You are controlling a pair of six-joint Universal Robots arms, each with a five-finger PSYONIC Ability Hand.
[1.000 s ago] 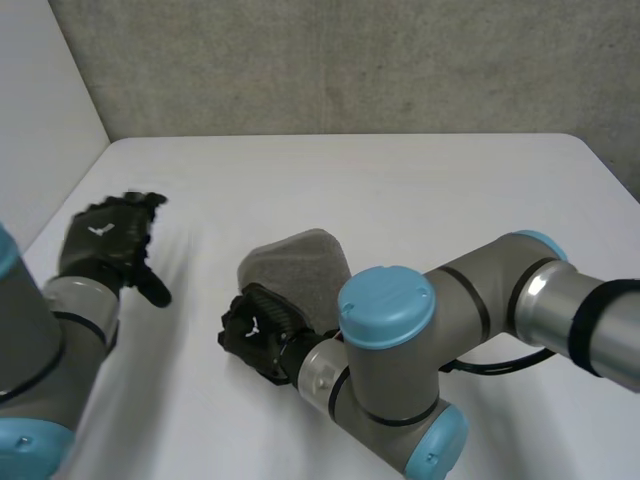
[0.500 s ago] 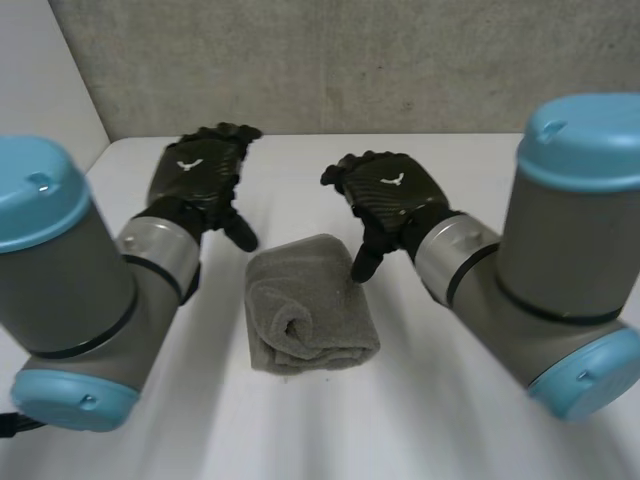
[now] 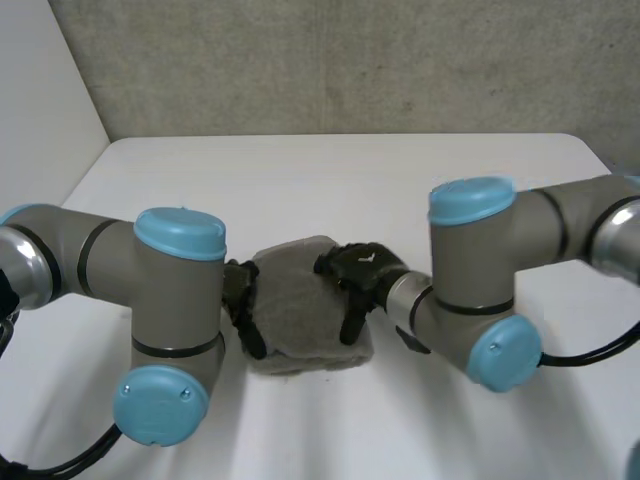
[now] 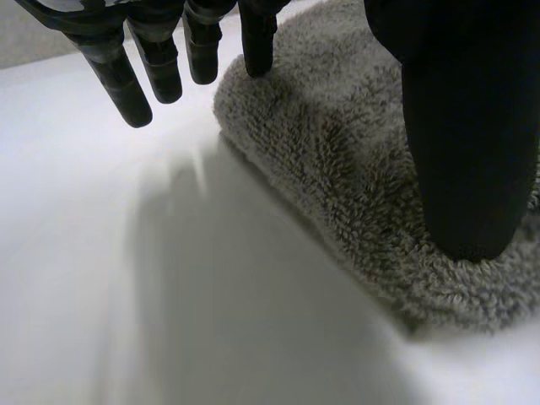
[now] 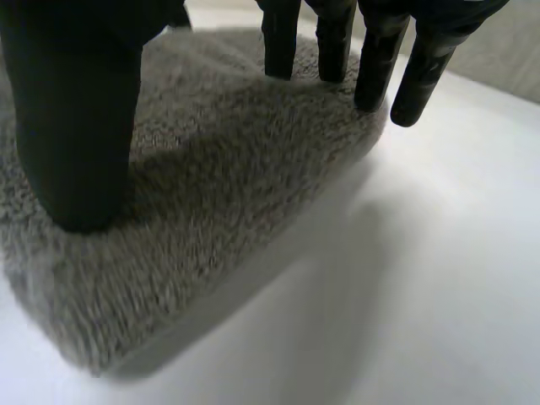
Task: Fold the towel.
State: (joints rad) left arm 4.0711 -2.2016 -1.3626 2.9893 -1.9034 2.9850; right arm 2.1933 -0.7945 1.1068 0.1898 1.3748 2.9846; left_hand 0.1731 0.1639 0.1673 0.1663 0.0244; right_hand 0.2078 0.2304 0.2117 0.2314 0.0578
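A grey towel (image 3: 300,305) lies folded into a thick small bundle in the middle of the white table (image 3: 330,180). My left hand (image 3: 243,300) is at the bundle's left side, partly behind my left arm. In the left wrist view its thumb (image 4: 466,143) rests on the towel (image 4: 337,160) and its straight fingers (image 4: 126,80) reach the towel's edge and the table beside it. My right hand (image 3: 356,272) lies open on the bundle's right side. In the right wrist view its thumb (image 5: 76,126) presses the towel (image 5: 236,194) and its fingers (image 5: 337,42) stand straight at the far edge.
My two arms' elbows (image 3: 175,320) (image 3: 475,290) stand low over the table on either side of the towel. A grey wall (image 3: 350,60) runs behind the table's far edge and a white wall (image 3: 40,120) stands at the left.
The left hand has come down onto the towel's left side, and the right hand has moved across to its right side. A second ago the right hand was curled at the towel's front left; now it is open.
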